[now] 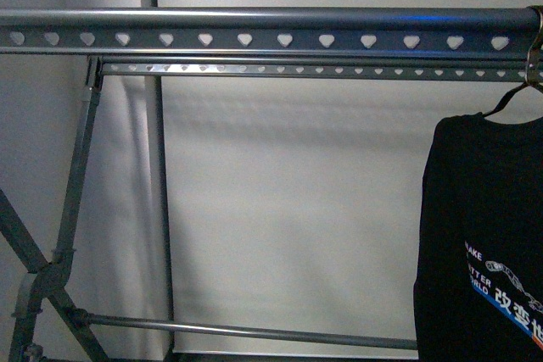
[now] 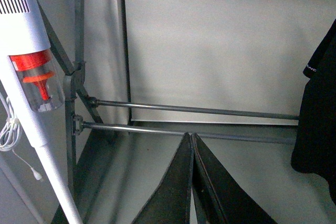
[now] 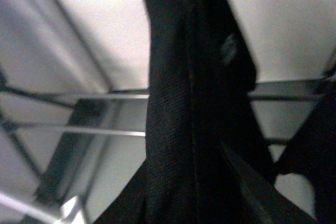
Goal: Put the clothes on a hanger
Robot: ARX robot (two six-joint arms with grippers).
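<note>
The black T-shirt (image 1: 484,235) with white print and a blue-red stripe hangs at the right edge of the front view, on a small coat hanger (image 1: 533,74) hooked over the grey rack's top rail (image 1: 254,30) with heart-shaped holes. Neither gripper shows in the front view. In the right wrist view my right gripper (image 3: 202,150) is shut on a fold of the black T-shirt (image 3: 184,77), which covers most of the jaws. In the left wrist view my left gripper (image 2: 192,136) is shut and empty, near the rack's low crossbars (image 2: 199,109); the shirt's edge (image 2: 317,108) hangs to one side.
The rack's crossed legs (image 1: 51,269) stand at the left, with a low bar (image 1: 254,332) across. A second pierced rail (image 1: 322,69) runs behind the top one. A white stick vacuum with a red part (image 2: 31,77) leans by the rack's leg. A pale wall lies behind.
</note>
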